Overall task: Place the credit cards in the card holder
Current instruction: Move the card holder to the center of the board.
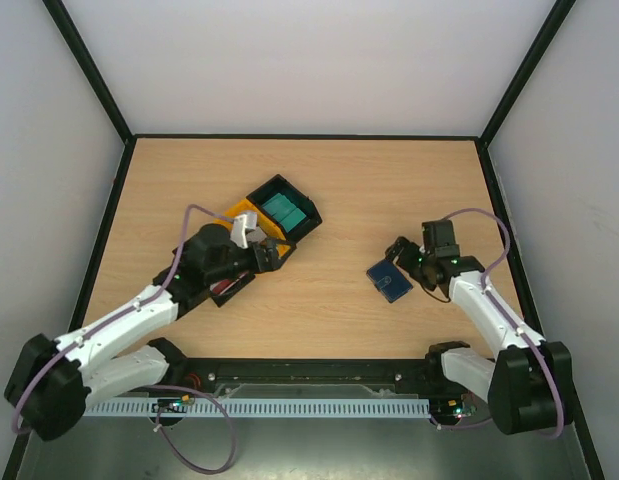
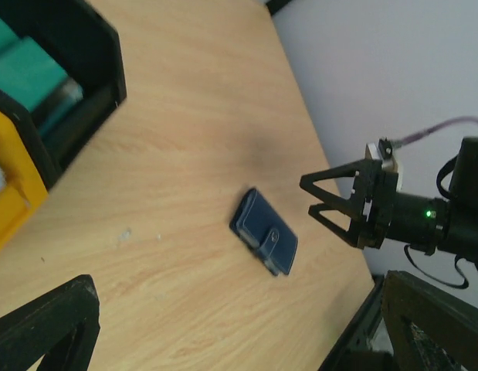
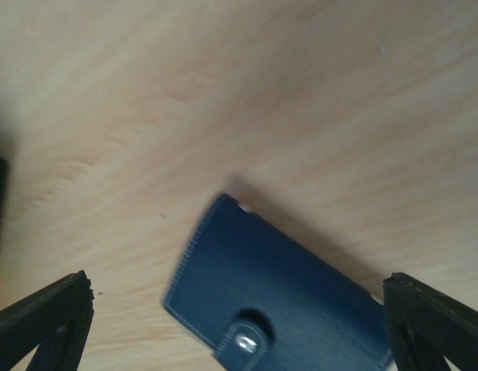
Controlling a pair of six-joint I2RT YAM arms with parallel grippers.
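1. Surface (image 1: 319,180): light wood, carries everything.
2. L jaws (image 1: 267,256): spread wide, nothing btwn them. They hang over the tray cluster, well apart from the R jaws.
3. R jaws (image 2: 308,196): also spread wide and empty. Tips aim at the holder, no contact.
4. Black tray (image 1: 311,226): just beyond the L jaws' tips, teal blocks (image 1: 282,208) inside.
5. Yellow tray (image 1: 239,212): hard against the black tray, beside the L jaws. Can't tell its contents.
6. Card holder (image 3: 269,301): navy, folded shut, flat on the surface just ahead of the R jaws. In R wrist view it sits in the gap btwn both fingers. Far out ahead of the L jaws.
7. Clasp tab (image 3: 241,340): w/ metal snap, lapped over the holder's face at the edge farthest from the R jaws.
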